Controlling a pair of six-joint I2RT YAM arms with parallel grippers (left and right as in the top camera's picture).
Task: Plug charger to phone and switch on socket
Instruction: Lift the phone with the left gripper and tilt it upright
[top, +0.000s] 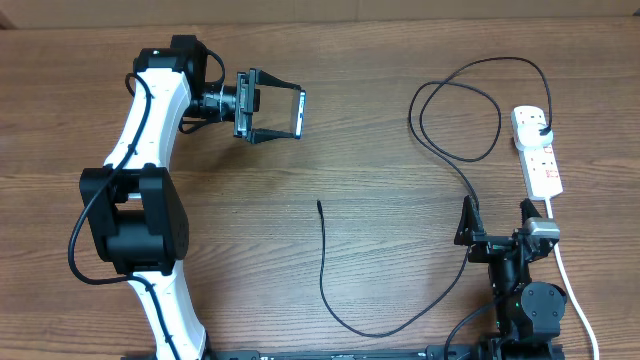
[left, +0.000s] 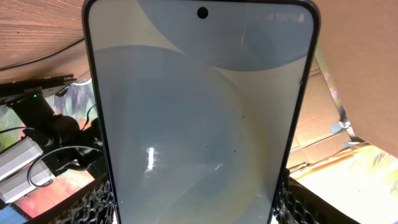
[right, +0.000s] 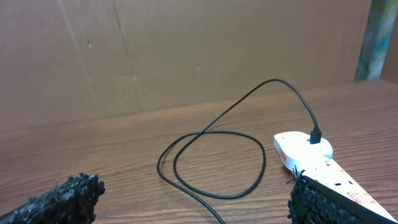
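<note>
— Wood-grain table, cardboard wall behind it. Where is the phone?

— In the left gripper, clamped across its width and standing on edge. The lit screen faces that wrist's camera. Its port end is cut off at the bottom of that view.

— And the charger?

— Its plug already sits in the socket at the far right. The cable loops, passes close by the right gripper, sweeps round and ends in the connector tip, lying free mid-table.

— What does the next move turn on?

— That tip. It lies well to the right gripper's left, and its last stretch runs straight away from the robot, pointing roughly toward the phone. The left gripper is nearer but full. The right one is spread wide and empty, so I judge it should fetch the tip.

— The switch?

— Reddish markings show, but I cannot tell if it is on.
</note>
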